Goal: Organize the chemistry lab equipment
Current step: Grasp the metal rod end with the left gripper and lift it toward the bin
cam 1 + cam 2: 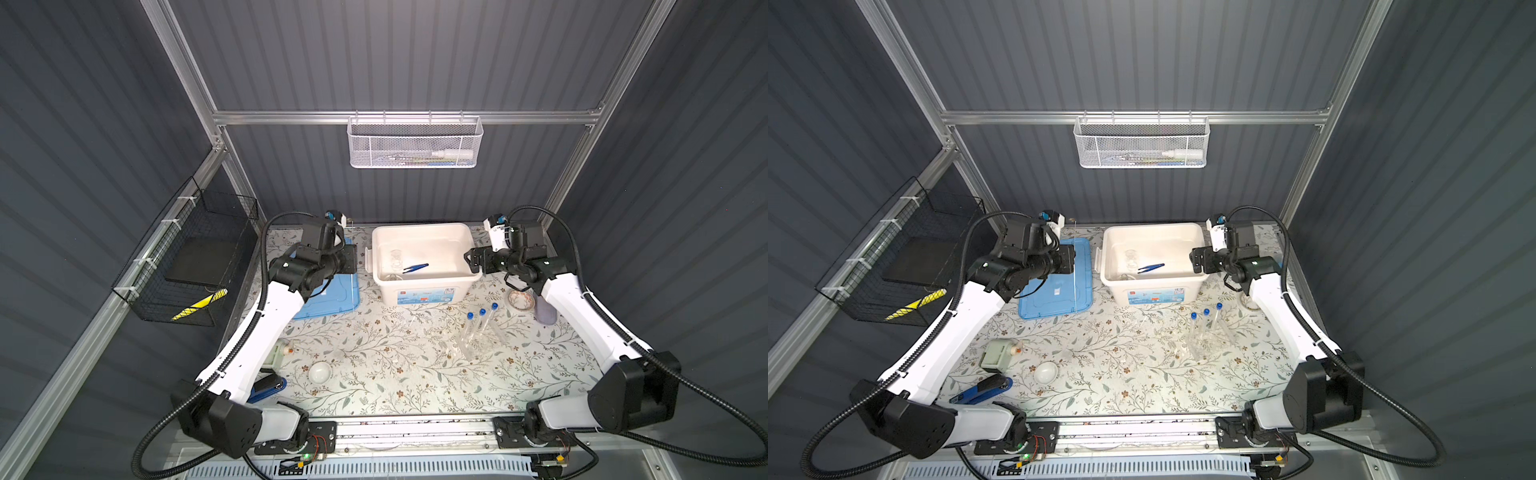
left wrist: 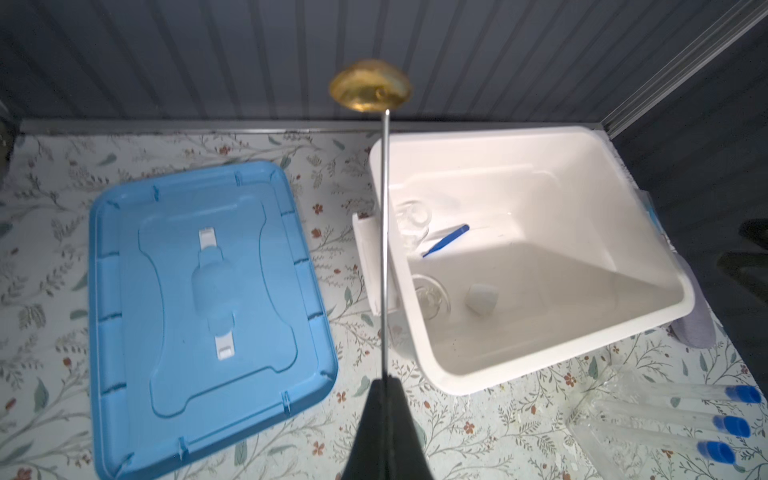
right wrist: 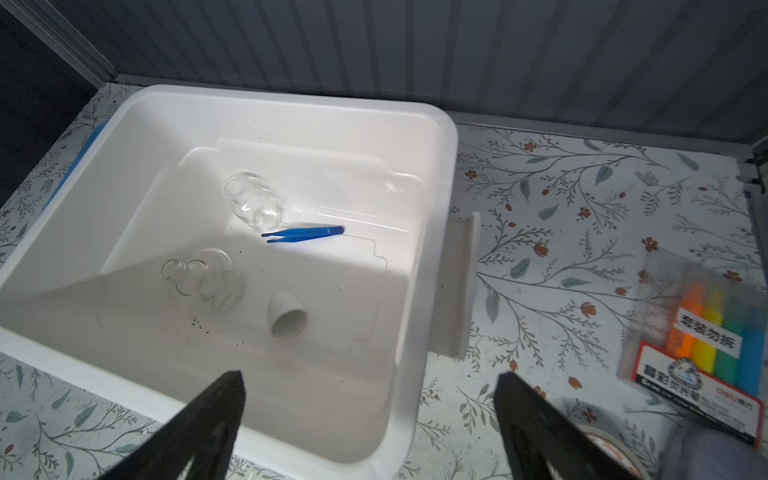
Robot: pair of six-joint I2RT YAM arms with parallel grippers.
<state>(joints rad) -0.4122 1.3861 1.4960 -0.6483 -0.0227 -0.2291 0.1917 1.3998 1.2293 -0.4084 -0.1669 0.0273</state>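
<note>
Floral table [image 1: 374,386]: white bin [image 1: 386,291], blue lid [image 1: 337,300], test tubes [image 1: 482,328], stapler [image 1: 268,386], white dish [image 1: 320,372].

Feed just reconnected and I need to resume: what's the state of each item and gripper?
left gripper: shut on rod.
rod: held, brass tip outward.
right gripper: open, empty.
bin: open, lid off.
lid: flat on table beside bin.
tweezers: in bin.
glass flasks: lying in bin.
white cup: tipped over in bin.
test tubes: capped, outside bin.
white dish: on table, outside bin.

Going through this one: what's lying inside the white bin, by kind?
Flasks: 2
Tweezers: 1
White cup: 1
Total: 4
</note>
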